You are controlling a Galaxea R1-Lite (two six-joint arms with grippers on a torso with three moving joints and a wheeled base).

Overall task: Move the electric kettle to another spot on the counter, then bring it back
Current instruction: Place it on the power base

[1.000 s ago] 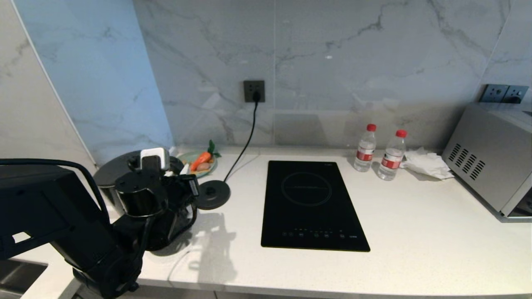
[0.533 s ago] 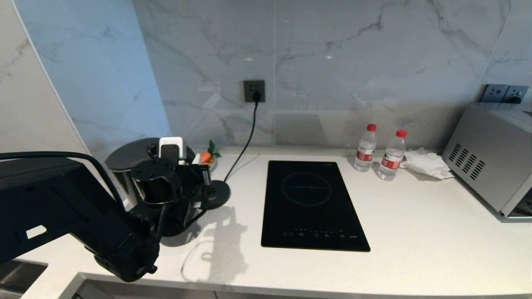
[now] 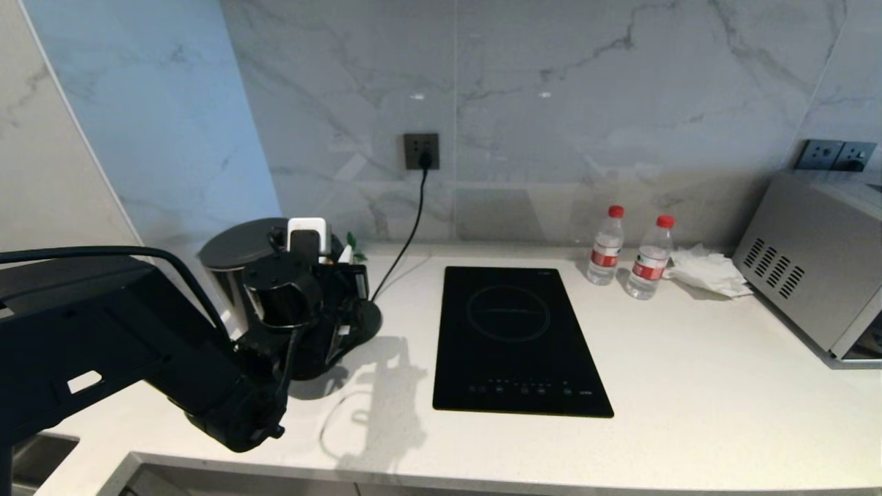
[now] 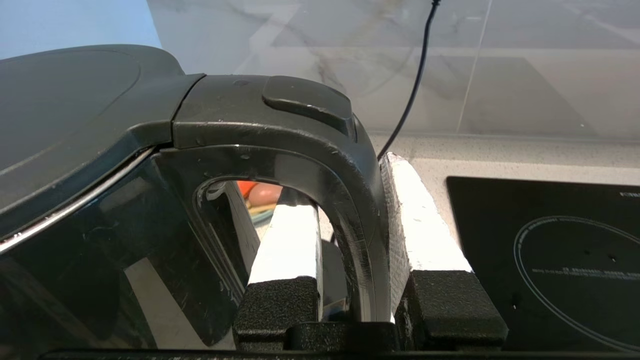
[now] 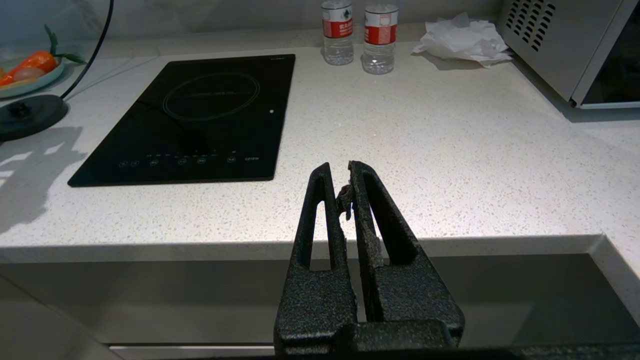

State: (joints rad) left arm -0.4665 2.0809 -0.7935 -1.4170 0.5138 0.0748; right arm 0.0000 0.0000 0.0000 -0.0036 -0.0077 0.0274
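A: Where's the electric kettle (image 3: 238,272) rn?

B: Far left of the counter (image 3: 689,386), upright, w/ the left gripper (image 4: 350,220) clamped on its loop handle (image 4: 320,150). One white pad inside the loop, the other outside, handle squeezed between. Can't tell if the bottom touches anything, arm's in the way.

A: And the power base (image 3: 362,324)?

B: Just beside the kettle, on the hob side, partly hidden behind the gripper. Its cord (image 3: 406,238) runs up to the wall socket (image 3: 421,151).

A: What's next over?

B: Black induction hob (image 3: 517,337) set flat in the worktop, approx mid-counter. Behind it to the right, two water bottles (image 3: 606,248) w/ red caps, side by side, then a crumpled tissue (image 3: 706,272), then the silver oven (image 3: 813,269) at the far right. Also a plate of veg (image 5: 30,70) near the wall behind the base.

A: Right gripper (image 5: 344,182)?

B: Parked, hanging in front of the counter edge, fingers closed together, nothing in them.
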